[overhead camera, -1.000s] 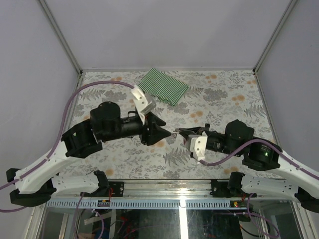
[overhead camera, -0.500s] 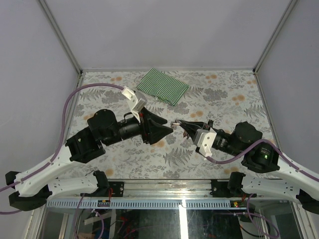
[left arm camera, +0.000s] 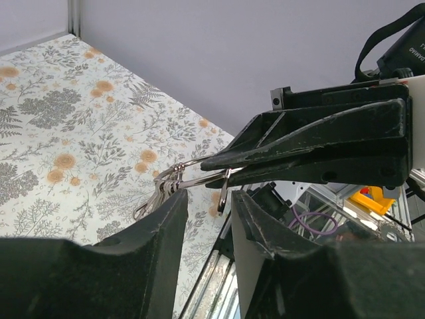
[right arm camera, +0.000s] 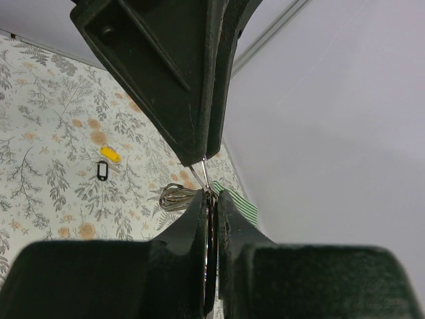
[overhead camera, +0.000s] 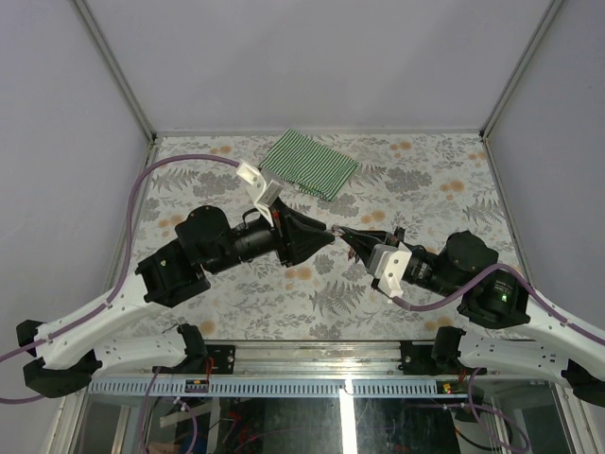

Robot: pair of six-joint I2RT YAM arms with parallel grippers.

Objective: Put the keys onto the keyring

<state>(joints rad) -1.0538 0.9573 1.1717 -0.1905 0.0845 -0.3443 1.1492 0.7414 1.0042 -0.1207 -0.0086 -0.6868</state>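
The right claw [left arm camera: 211, 165] clamps the keyring [left arm camera: 165, 191]; the left claw [left arm camera: 209, 198] gapes slightly at its wire. Tips nearly touch.

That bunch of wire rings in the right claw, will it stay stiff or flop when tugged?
Probably floppy: the keyring hangs as loose loops from the right claw, so they'd swing. Thin, shiny wire likely slips easily. Looks light.

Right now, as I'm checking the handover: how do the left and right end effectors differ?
The right end effector is shut on the keyring; the left end effector has its jaws apart, one of its wires between them. The right reaches in from the right, the left from the left. Both meet at the keyring.
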